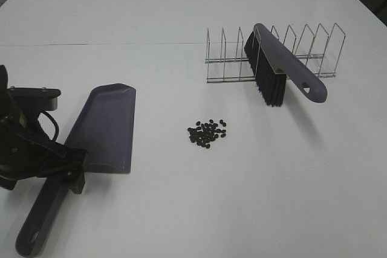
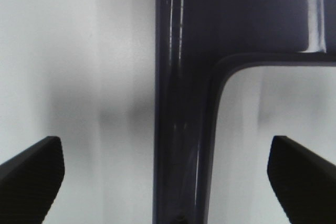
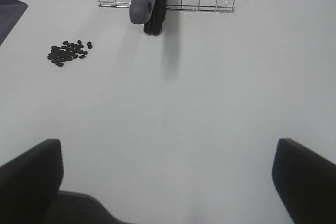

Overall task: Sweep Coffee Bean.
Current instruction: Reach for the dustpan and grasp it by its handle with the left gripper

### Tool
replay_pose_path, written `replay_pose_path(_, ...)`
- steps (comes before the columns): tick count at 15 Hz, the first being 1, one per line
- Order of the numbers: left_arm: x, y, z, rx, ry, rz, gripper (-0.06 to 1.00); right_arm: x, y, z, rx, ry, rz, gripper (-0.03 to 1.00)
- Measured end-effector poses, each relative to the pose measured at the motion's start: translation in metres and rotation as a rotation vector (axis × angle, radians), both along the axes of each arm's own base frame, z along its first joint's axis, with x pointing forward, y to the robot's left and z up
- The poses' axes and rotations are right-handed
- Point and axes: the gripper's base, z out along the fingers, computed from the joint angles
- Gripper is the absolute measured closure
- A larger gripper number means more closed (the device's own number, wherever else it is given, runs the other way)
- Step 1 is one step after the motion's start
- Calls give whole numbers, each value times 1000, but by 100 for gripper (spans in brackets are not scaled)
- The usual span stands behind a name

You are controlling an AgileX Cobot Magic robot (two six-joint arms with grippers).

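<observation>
Overhead view first: the coffee bean pile sits in one tight cluster mid-surface, between the dustpan and the brush, well apart from both. The brush is parked bristles-down in the wire rack with its handle poking out the front, so it should be easy to grab. The left claw is down where the pan meets its handle. There's loads of bare room around the beans and no edges close by.

Left wrist view: the claw is spread wide, fingers either side of the handle and not touching it. Nothing's gripped; I'd guess it's lining up a grab.

Right wrist view: the right claw is also spread and empty, over bare surface with a clear run to the brush.
</observation>
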Motion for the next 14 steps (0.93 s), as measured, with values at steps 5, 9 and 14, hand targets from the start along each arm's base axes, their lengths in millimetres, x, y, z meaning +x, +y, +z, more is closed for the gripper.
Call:
replay_pose_path(5, 15, -8, -14, 1, 28, 14, 14, 0, 0, 0, 0, 0, 0, -1)
replay_pose_path(9, 19, -10, -20, 5, 37, 14, 26, 0, 0, 0, 0, 0, 0, -1)
replay_pose_path(14, 20, -10, -20, 4, 34, 11, 64, 0, 0, 0, 1, 0, -1, -1)
